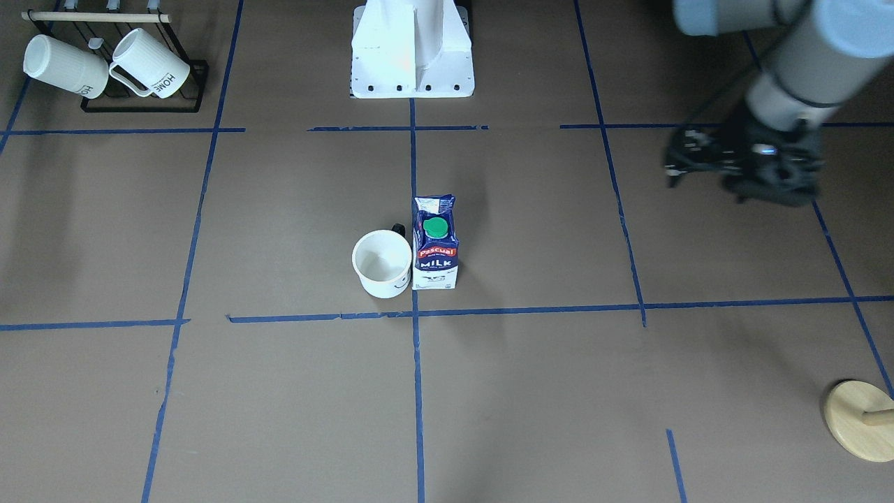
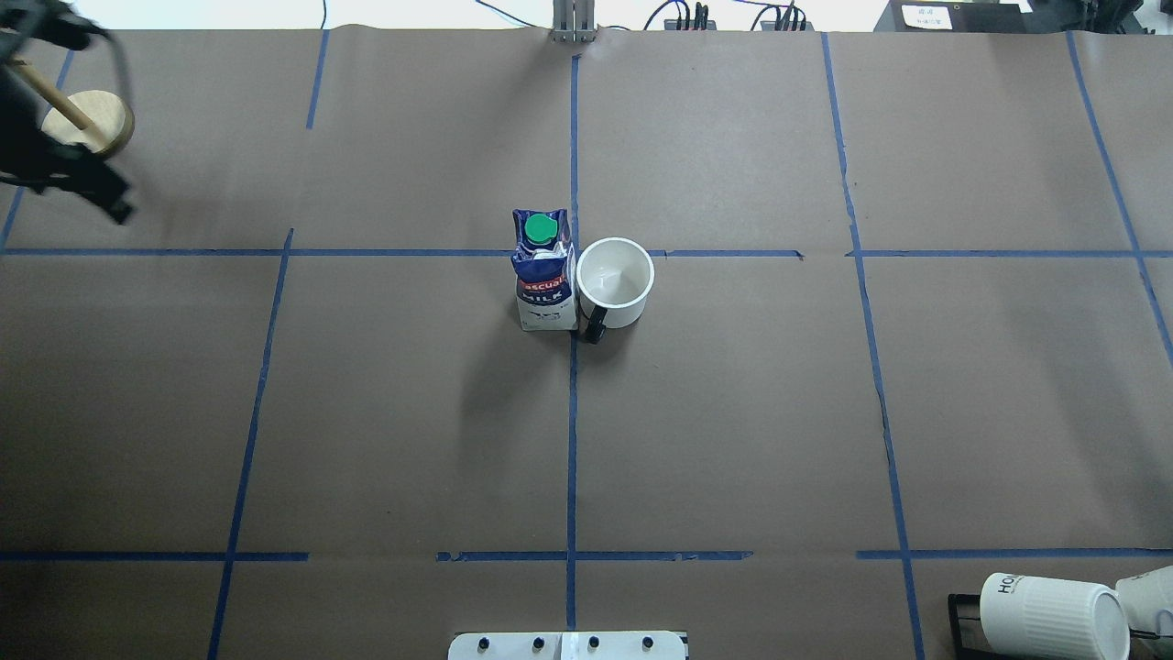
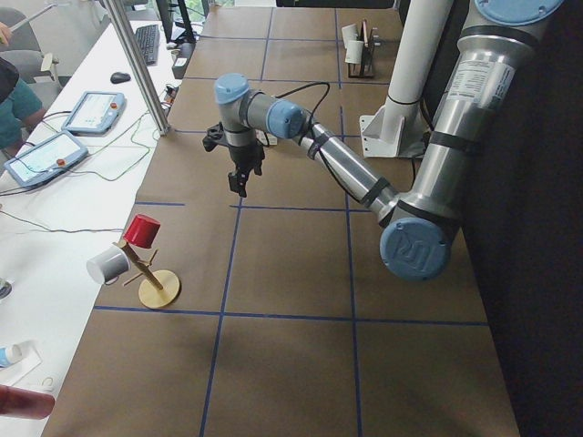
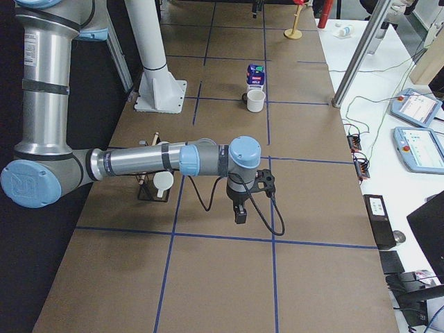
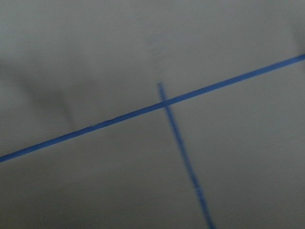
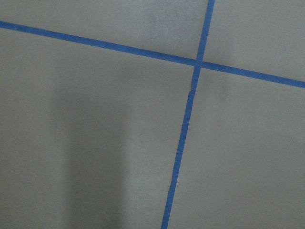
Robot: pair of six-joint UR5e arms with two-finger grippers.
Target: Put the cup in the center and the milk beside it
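The cup (image 1: 381, 264), white with a black handle, stands upright on the brown paper; it also shows in the overhead view (image 2: 616, 280). The milk (image 1: 435, 244), a navy and white carton with a green cap, stands upright right beside it, almost touching (image 2: 544, 275). Both sit at the center tape cross (image 2: 574, 253). My left gripper (image 1: 768, 185) hangs far off to the side, above the paper near the wooden stand (image 2: 110, 197), with nothing in it; its jaws are open. My right gripper (image 4: 239, 211) hangs over bare paper, far from both; I cannot tell its state.
A black rack (image 1: 143, 105) with two ribbed "HOME" mugs (image 1: 150, 64) stands at the robot's right rear corner. A wooden peg stand (image 3: 155, 287) holding a red and a grey cup stands at the far left edge (image 2: 92, 124). The robot base (image 1: 412, 56) is at mid rear.
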